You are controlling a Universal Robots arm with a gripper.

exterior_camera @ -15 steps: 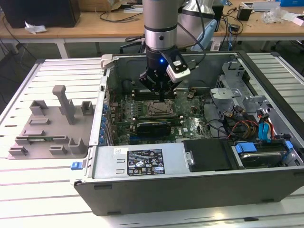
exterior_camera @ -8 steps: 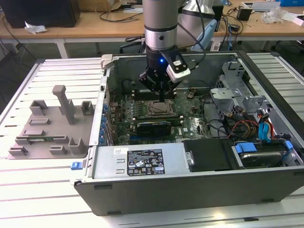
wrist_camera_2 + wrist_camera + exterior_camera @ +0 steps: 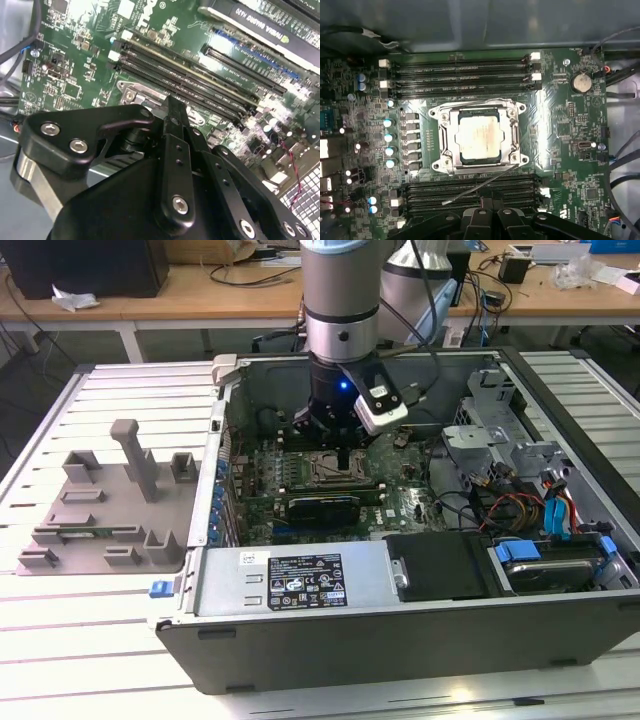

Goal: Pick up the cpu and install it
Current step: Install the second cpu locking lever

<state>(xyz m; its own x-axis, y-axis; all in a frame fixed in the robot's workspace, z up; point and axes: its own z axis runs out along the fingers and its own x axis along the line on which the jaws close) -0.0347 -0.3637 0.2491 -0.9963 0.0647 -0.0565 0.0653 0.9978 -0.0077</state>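
The cpu point(image 3: 479, 136) is a silvery square chip lying flat inside the metal socket frame point(image 3: 517, 135) on the green motherboard point(image 3: 560, 150). A thin wire lever point(image 3: 475, 187) lies loose across the memory slots beside the socket. My gripper point(image 3: 489, 201) hovers over those slots a short way from the cpu, fingers together and holding nothing. In the exterior view the gripper point(image 3: 343, 458) hangs inside the open computer case point(image 3: 400, 640), just above the socket point(image 3: 325, 472). The second wrist view shows the gripper point(image 3: 172, 102) with its black fingers closed over the board.
A grey plastic tray point(image 3: 110, 505) with upright posts lies on the slatted table at the exterior view's left. Inside the case are a graphics card point(image 3: 320, 508), a power supply point(image 3: 290, 580), and a drive cage with cables point(image 3: 520, 500). Memory slots point(image 3: 460, 75) flank the socket.
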